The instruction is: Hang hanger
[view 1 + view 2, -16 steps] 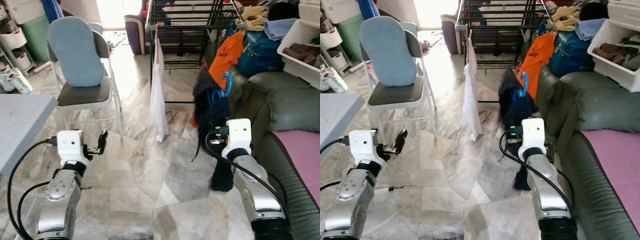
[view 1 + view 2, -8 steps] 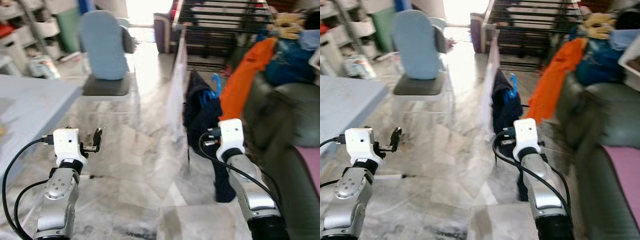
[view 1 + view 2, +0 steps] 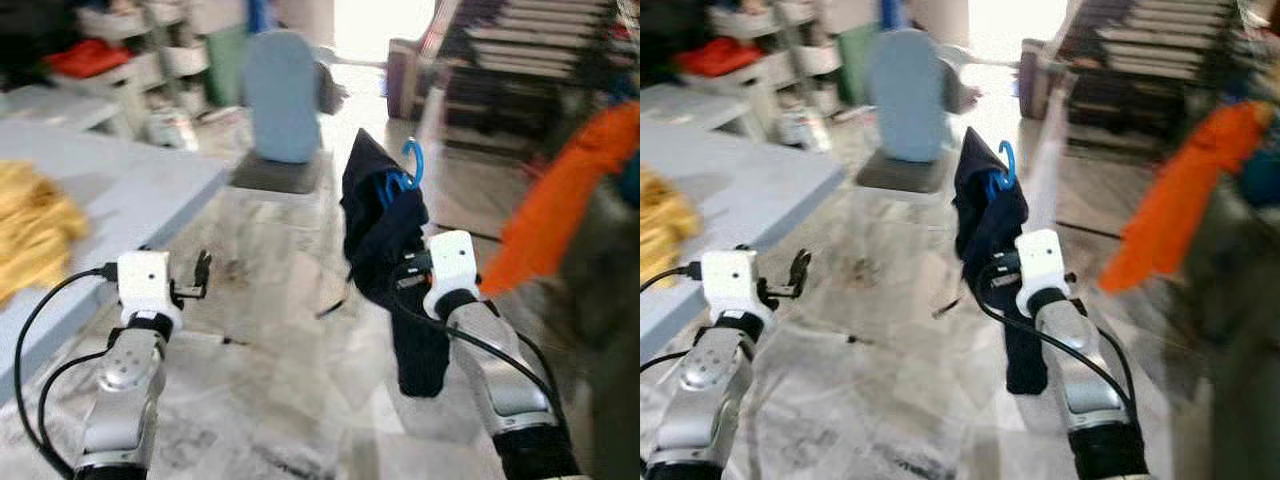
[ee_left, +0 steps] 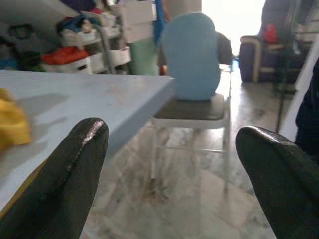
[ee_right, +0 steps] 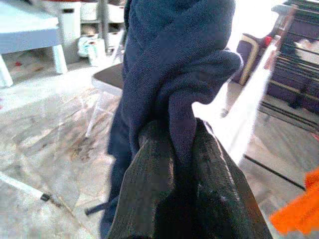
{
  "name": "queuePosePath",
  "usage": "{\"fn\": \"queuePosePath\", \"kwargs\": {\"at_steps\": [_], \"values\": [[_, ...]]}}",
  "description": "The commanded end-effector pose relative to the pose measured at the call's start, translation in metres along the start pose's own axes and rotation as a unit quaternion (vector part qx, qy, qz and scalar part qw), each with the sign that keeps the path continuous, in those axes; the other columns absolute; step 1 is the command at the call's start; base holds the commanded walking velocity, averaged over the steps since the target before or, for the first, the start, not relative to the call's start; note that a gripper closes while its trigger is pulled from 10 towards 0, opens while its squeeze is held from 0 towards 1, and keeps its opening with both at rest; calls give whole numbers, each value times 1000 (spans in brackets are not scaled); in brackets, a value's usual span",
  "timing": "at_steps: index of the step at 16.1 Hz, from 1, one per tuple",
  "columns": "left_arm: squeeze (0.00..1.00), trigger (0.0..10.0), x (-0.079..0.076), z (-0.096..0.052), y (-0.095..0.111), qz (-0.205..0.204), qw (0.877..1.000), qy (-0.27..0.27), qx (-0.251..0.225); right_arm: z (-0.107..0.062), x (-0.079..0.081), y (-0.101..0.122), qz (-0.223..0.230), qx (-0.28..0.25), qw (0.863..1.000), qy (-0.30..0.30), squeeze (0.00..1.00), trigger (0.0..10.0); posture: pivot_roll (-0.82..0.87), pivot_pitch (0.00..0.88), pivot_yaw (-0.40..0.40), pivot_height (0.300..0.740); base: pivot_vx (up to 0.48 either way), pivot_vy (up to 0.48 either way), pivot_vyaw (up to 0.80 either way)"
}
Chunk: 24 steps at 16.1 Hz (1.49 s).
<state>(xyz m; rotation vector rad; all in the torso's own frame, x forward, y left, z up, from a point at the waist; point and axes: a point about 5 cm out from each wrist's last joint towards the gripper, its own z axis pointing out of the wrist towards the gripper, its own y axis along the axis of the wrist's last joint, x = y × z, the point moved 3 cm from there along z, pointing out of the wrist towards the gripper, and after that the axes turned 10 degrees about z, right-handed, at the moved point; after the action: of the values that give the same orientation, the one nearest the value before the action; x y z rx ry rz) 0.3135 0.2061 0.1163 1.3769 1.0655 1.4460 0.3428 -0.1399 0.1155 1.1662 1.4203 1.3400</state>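
Change since earlier frames: the whole view has swung toward the robot's left, so the camera has turned; the drying rack (image 3: 545, 60) now sits blurred at the upper right, and a grey table (image 3: 110, 190) with a yellow cloth (image 3: 30, 235) near its left edge has come into view. The arms keep the same pose relative to the body.

Right gripper (image 5: 174, 164): raised in front of the torso, fingers (image 5: 149, 189) pinched narrowly on a dark navy garment (image 3: 385, 225).

Hanger (image 3: 408, 170): blue, hook standing up out of the top of the garment, which drapes down past the right wrist toward the marble floor (image 3: 290, 370). Carried in the air, touching no rail.

Left gripper (image 4: 169, 164): held forward at waist height beside the table's near edge, fingers spread wide, holding nothing.

Other items: padded folding chair (image 3: 280, 110) beyond the table's far corner; orange garment (image 3: 570, 190) on the right, blurred; shelving (image 3: 130, 50) with boxes at the rear left.

Progress, judged: pick-up is done and the load is secure. Hanging is not done; the hook is well apart from the rack. Remaining: face and approach the rack, lift the hook over a rail, release.
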Motion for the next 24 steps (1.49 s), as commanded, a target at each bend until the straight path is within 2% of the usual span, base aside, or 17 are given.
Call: {"fn": "queuePosePath", "kwargs": {"at_steps": [1, 6, 13, 18, 21, 22, 23, 24], "values": [[0, 10000, 3, 0, -5, 8, 1000, 5, 11, 5, 9, 17, 2, -34, 999, 19, 0, 10000, -64, 0, 19, 740, 0, 0, 800], [0, 10000, -5, -4, -9, 16, 1000, 5, 15, 2, 10, 15, 5, -34, 999, 26, 0, 10000, -64, 0, 13, 740, 0, 0, 800], [0, 10000, -12, -5, -10, 30, 999, -1, 13, 3, 17, 25, 18, -50, 997, 53, 0, 10000, -67, 0, 8, 740, 0, 0, 800], [0, 10000, -15, -1, -9, 35, 999, -3, 8, 1, 33, 36, 54, -60, 991, 107, 0, 10000, -72, 0, 3, 740, 0, 0, 800], [0, 10000, -15, 1, -8, 39, 999, -2, 4, -4, 48, 42, 80, -55, 982, 164, 0, 10000, -71, 0, 1, 740, 0, 0, 800], [0, 10000, -15, 2, -8, 42, 999, -2, 3, -10, 56, 40, 109, -34, 972, 205, 0, 10000, -70, 0, 0, 740, 0, 0, 0], [0, 10000, -15, 2, -8, 43, 999, -2, 2, -13, 61, 41, 114, -25, 967, 228, 0, 10000, -70, 0, 1, 740, 0, 0, 0], [0, 10000, -15, 3, -7, 46, 999, -2, 1, -21, 69, 46, 119, -19, 955, 272, 0, 10000, -74, 0, 5, 740, 0, 0, 0]]}}
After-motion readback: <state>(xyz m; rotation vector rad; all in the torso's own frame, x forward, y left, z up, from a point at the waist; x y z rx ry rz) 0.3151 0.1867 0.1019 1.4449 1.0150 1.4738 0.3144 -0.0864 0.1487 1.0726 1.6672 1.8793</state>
